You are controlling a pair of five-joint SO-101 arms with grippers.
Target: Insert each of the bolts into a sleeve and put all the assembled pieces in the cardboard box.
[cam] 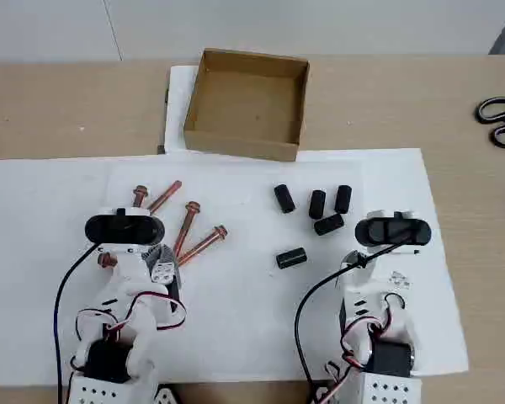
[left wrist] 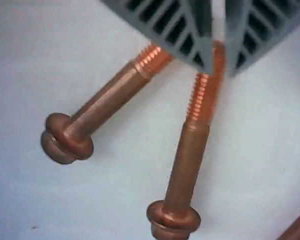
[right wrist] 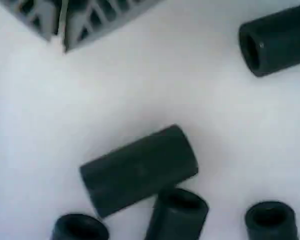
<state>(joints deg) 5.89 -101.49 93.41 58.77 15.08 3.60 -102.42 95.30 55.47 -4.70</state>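
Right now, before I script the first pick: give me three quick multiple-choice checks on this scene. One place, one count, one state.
1. Where do the bolts lie?
A. in the cardboard box
B. on the white paper, by the left gripper
C. pushed into the sleeves

2. How many black sleeves are there?
A. three
B. five
C. seven

3. What state is the cardboard box in?
A. empty
B. holding one assembled piece
C. closed with a lid

Answers:
1 B: the high view shows them loose on the paper, and the left wrist view shows two of them up close.
2 B: the high view shows four in a cluster and one apart.
3 A: its bare floor is in plain sight from above.
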